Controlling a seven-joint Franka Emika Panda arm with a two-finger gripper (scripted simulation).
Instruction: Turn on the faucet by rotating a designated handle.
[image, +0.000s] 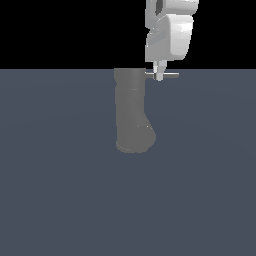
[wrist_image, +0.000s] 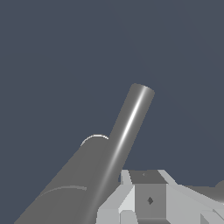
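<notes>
The faucet (image: 131, 111) is a matte grey upright cylinder with a bulging base, standing on the dark floor in the exterior view. Its handle (image: 171, 75), a thin grey rod, sticks out from the top toward the exterior view's right. My white gripper (image: 159, 76) comes straight down from above, and its narrow fingertips overlap the rod close to the cylinder. In the wrist view the handle (wrist_image: 131, 118) runs as a shiny bar beside my gripper (wrist_image: 148, 194), not between the fingers. The faucet (wrist_image: 70, 183) body lies just past it. The fingers look shut together.
A flat dark blue-grey floor (image: 60, 190) surrounds the faucet on every side. Above the floor's far edge the background is black. No other objects show in either view.
</notes>
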